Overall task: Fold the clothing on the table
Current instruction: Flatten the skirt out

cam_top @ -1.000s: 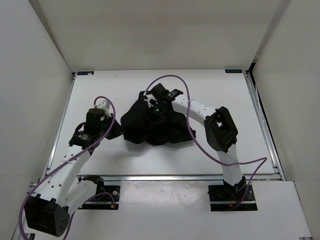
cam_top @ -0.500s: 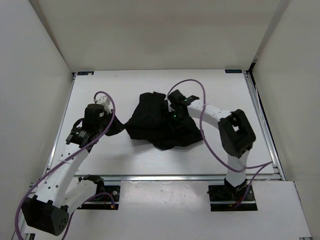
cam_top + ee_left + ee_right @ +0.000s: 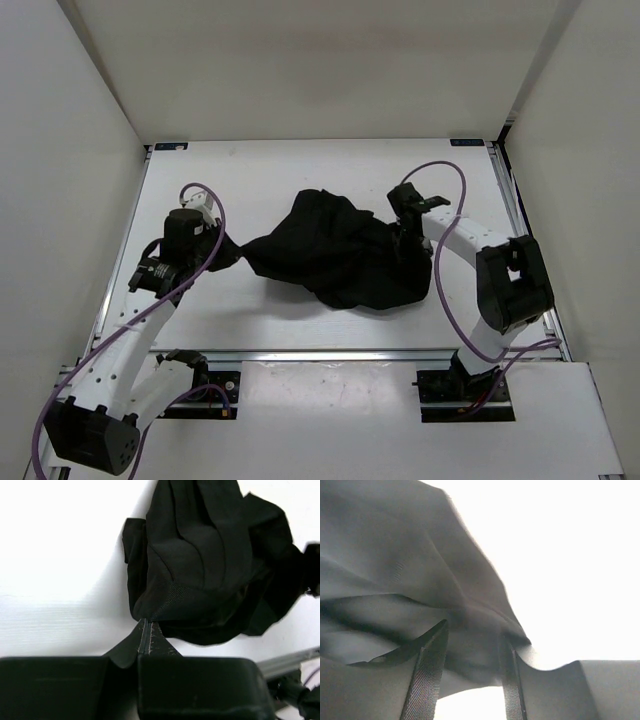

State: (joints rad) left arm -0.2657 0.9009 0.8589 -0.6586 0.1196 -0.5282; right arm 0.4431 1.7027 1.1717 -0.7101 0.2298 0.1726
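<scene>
From above, the clothing (image 3: 335, 255) lies crumpled in the middle of the table (image 3: 260, 170), stretched between the left gripper (image 3: 222, 255) and the right gripper (image 3: 405, 235), with no fold made yet. The left wrist view shows jaws pinched tight on its left corner. The right wrist view shows jaws half closed around bunched cloth, not yet gripping it.

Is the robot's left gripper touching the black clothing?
Touching. The left wrist view shows the left gripper, jaws shut, pinching a corner of the clothing.

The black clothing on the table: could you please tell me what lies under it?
Only the white table shows around the clothing; whatever lies beneath the heap is covered. The left pincer pinches its left corner.
</scene>
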